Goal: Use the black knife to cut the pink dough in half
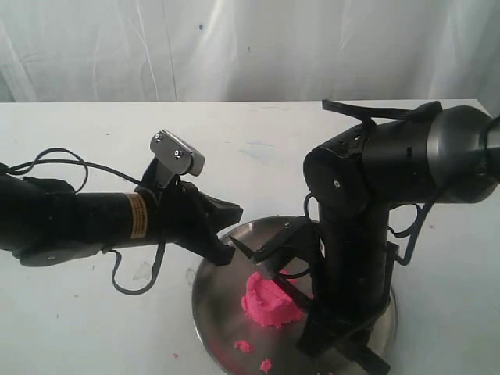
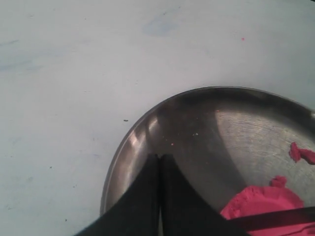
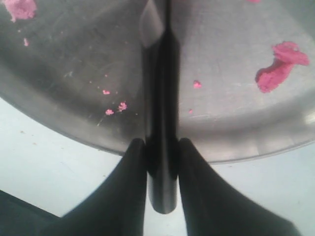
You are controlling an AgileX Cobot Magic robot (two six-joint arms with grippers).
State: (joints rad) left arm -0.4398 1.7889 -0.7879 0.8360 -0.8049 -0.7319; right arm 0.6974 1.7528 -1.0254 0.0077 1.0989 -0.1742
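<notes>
The pink dough is a rounded lump in the middle of the round steel plate; the left wrist view also shows the dough. The black knife lies across the dough's right side, its blade a dark strip over the pink. My right gripper stands at the plate's near right and is shut on the knife's black handle, with my right gripper's tips at the plate's rim. My left gripper is shut on nothing, its tips over the plate's left rim.
Small pink crumbs lie on the plate in front of the dough, and more scraps show near the rim. The plate sits on a white table with a white curtain behind. A cable loops under the left arm.
</notes>
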